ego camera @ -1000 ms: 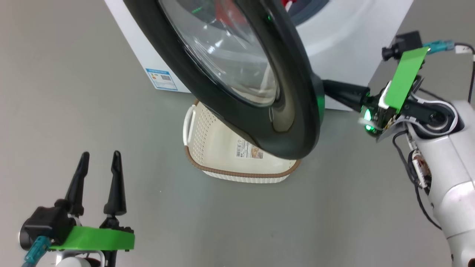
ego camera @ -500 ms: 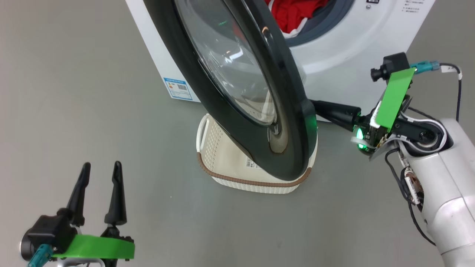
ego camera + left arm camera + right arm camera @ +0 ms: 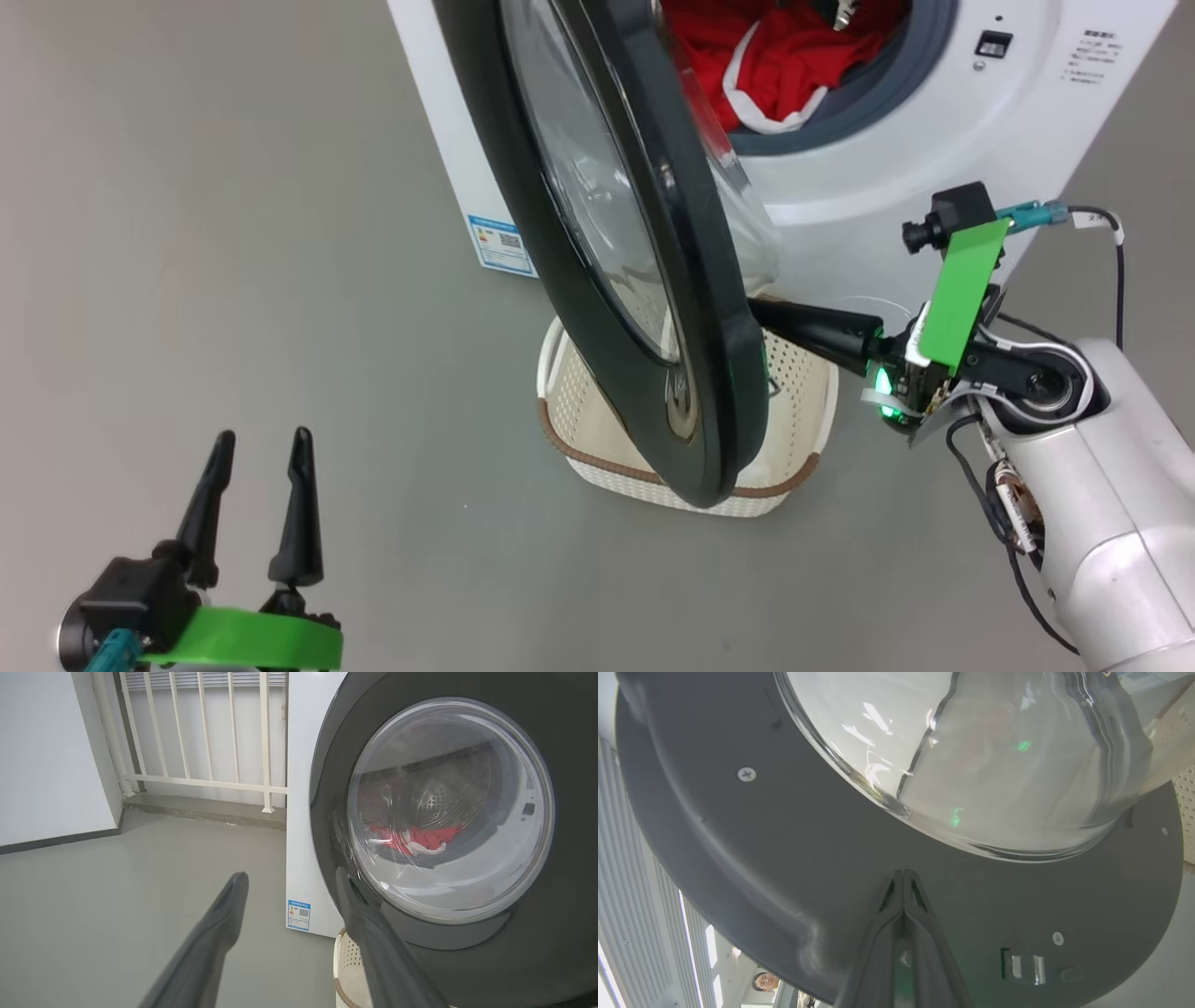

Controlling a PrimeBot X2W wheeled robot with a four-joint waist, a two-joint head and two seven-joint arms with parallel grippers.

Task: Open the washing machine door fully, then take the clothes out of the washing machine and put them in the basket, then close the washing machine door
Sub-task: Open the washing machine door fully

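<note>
The washing machine (image 3: 896, 177) is white, and its big black door (image 3: 714, 308) stands part open, edge-on to the head view. Red clothes (image 3: 775, 56) with a white trim band lie in the drum. The cream basket (image 3: 597, 448) sits on the floor under the door. My right gripper (image 3: 761, 317) is shut and empty, and its tips (image 3: 903, 875) press the door's dark inner face (image 3: 761, 849) below the glass bowl. My left gripper (image 3: 261, 448) hangs open and empty at the lower left, well short of the door's outer face (image 3: 574, 812). The clothes (image 3: 416, 837) show through the glass.
A blue label sticker (image 3: 504, 245) marks the machine's front panel. A white railing (image 3: 210, 742) and a white wall (image 3: 46, 756) stand behind and left of the machine. Grey floor spreads out to the left. A person (image 3: 766, 980) shows past the door's edge.
The head camera has shifted. The door has swung wider, now nearly edge-on, with my shut right gripper staying against its inner side. More of the drum and clothes is uncovered. My left gripper stays open.
</note>
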